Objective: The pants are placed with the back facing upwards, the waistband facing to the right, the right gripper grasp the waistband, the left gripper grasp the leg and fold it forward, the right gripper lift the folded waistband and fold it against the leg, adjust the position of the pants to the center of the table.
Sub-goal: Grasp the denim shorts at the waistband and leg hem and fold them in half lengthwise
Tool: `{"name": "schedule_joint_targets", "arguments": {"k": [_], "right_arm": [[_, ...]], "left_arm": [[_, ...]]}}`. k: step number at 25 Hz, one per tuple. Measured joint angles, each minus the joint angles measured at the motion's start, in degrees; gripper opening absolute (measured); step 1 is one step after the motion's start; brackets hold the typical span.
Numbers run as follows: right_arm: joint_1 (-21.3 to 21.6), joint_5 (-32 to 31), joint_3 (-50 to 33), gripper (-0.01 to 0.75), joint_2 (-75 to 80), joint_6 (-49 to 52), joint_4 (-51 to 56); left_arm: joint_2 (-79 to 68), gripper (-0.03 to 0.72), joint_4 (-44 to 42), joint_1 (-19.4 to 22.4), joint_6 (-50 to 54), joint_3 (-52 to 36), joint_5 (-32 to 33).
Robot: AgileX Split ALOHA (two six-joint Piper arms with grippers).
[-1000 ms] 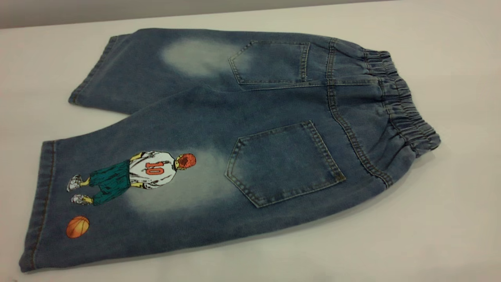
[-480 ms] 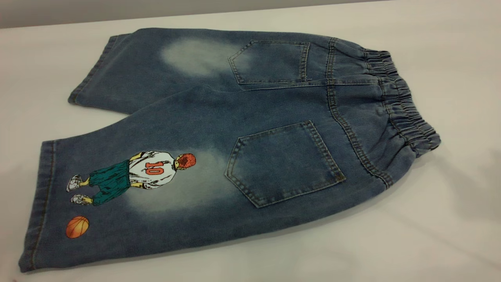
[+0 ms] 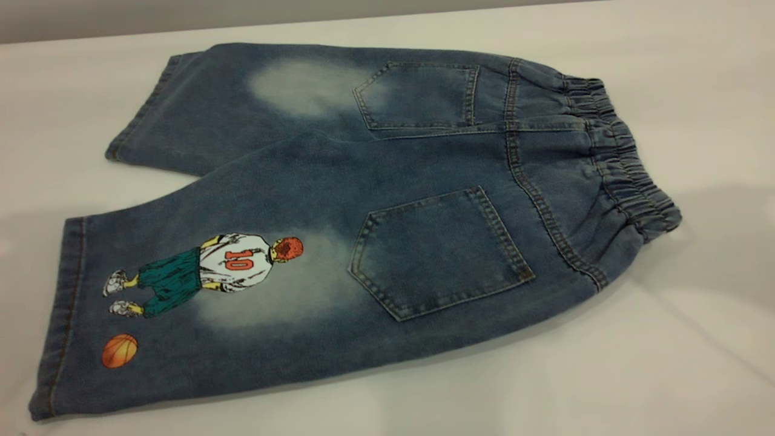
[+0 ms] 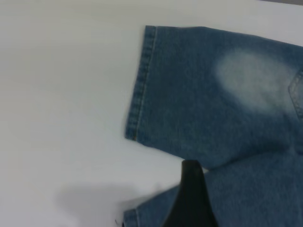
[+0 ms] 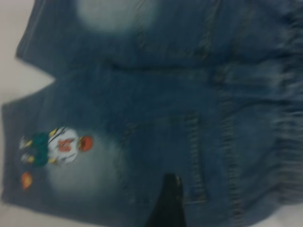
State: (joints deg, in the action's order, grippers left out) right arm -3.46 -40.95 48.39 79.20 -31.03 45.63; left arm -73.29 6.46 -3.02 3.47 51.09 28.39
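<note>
the pants lie flat, back up, across the middle of the frame on the smooth white table, ruffled waistband at the right, printed leg lower left. nothing looks grasped yet; the grippers' opening i cannot tell. next, i'd judge, pinch band and hem.

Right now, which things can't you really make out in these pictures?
- Left hand: left wrist view shows only one dark tip; open or shut unknown.
- Right hand: likewise, cut off by the picture's edge.
- Both arms: outside the exterior view.
- The pants: underside hidden against the table.
</note>
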Motion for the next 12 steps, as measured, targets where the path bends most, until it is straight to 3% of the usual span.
{"name": "schedule_joint_targets", "arguments": {"k": [8,12], "right_arm": [[0.3,-5.4,0.0,0.591,12.8,-19.0,17.4],[4.7,-5.3,0.0,0.591,16.3,-21.5,18.6]], "left_arm": [[-2.1,0.509,0.0,0.0,-0.1,0.0,-2.3],[-2.1,0.509,0.0,0.0,-0.1,0.0,-2.3]]}}
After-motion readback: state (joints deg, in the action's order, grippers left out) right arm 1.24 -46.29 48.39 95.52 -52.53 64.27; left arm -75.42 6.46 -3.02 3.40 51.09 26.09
